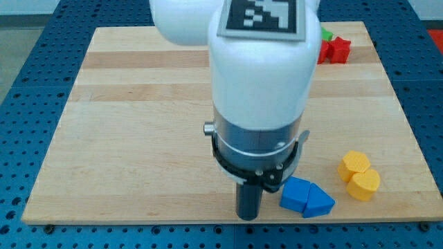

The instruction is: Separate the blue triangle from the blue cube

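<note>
The blue cube [296, 194] and the blue triangle [319, 202] lie side by side and touching near the board's bottom edge, right of centre. The cube is on the left, the triangle on the right with its point toward the view's right. My tip [248, 216] stands on the board just left of the blue cube, a small gap away, close to the bottom edge. The arm's white and grey body [259, 90] fills the middle of the view.
Two yellow blocks [358, 175] sit together right of the blue pair. A red block [338, 50] and a green block [325, 33] lie at the top right, partly hidden by the arm. The wooden board [124, 138] lies on a blue perforated table.
</note>
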`<act>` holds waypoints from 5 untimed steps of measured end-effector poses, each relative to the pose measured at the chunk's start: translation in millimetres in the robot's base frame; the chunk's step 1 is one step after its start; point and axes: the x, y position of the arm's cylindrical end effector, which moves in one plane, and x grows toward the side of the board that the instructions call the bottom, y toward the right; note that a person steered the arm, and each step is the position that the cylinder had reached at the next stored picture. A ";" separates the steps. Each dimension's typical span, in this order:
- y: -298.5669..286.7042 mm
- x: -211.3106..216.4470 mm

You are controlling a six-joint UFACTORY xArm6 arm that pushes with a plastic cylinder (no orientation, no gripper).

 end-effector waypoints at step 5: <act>82.9 -0.6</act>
